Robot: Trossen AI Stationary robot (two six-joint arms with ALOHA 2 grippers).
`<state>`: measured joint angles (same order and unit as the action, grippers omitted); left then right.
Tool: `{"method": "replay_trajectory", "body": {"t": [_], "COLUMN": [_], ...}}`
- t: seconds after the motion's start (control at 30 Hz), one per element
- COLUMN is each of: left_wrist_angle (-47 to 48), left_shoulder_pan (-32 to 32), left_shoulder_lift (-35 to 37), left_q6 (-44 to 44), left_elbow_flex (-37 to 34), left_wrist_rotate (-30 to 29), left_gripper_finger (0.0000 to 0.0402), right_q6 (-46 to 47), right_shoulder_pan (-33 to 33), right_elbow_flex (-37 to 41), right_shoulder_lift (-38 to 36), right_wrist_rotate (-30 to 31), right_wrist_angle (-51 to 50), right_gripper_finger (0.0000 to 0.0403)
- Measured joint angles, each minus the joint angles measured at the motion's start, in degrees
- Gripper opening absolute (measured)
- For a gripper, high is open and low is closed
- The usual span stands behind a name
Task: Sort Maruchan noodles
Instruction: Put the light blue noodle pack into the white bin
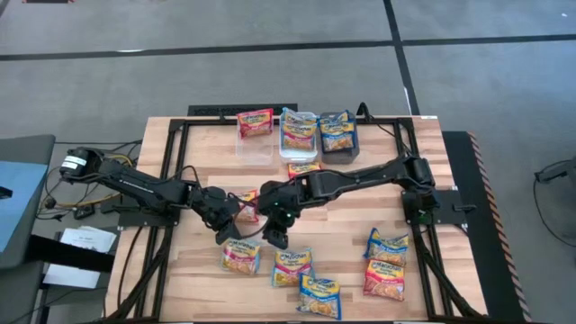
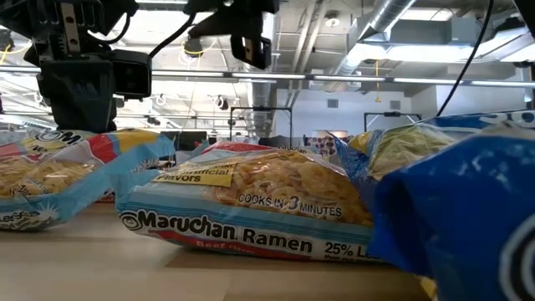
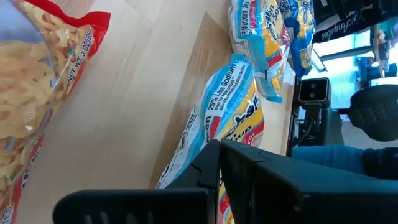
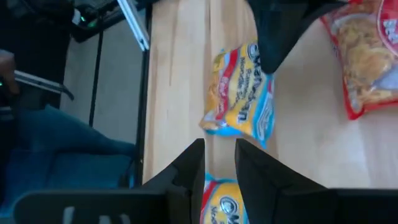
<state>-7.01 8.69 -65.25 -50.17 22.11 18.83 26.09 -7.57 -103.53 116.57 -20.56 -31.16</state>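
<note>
Five loose Maruchan noodles (image 1: 310, 274) lie at 6 o'clock of table (image 1: 432, 171); left gripper (image 1: 225, 236) jaws together, right gripper (image 1: 275, 236) jaws slightly apart, empty, both mid-table.

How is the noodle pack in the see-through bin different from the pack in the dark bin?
The packet in the clear bin has red edges, while the packet in the dark bin has blue edges. The red-edged one sits at the left of the row of bins, and the blue-edged one at the right. Both are flat, yellow noodle packets lying inside bins at the table's far edge.
</note>
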Motion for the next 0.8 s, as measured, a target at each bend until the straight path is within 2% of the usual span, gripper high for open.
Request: {"method": "replay_trajectory", "body": {"t": [0.13,0.27,0.47,0.6,0.8], "left_wrist_angle": [0.13,1.16,9.42,15.59,16.8], "left_shoulder_pan": [0.0,0.0,1.13,5.23,14.63], "left_shoulder_lift": [0.17,2.51,8.55,11.57,11.61], "left_q6": [-0.04,-0.34,-2.06,-5.48,-11.37], "left_elbow_flex": [0.02,0.07,0.08,0.07,0.07], "left_wrist_rotate": [0.09,0.39,-0.05,-1.81,-5.85], "left_gripper_finger": [0.0,0.0,0.0,0.0,0.0], "right_q6": [1.45,2.4,3.49,4.42,9.12], "right_shoulder_pan": [-0.11,-0.07,-0.28,0.16,1.13], "right_elbow_flex": [-0.02,-0.02,-0.02,-0.14,-0.29], "right_shoulder_lift": [0.0,0.0,0.0,0.78,4.79], "right_wrist_rotate": [-0.04,-0.03,4.3,4.23,4.01], "right_wrist_angle": [1.01,1.71,1.89,3.9,8.39], "right_gripper_finger": [0.0125,0.0159,0.0205,0.0213,0.0212]}}
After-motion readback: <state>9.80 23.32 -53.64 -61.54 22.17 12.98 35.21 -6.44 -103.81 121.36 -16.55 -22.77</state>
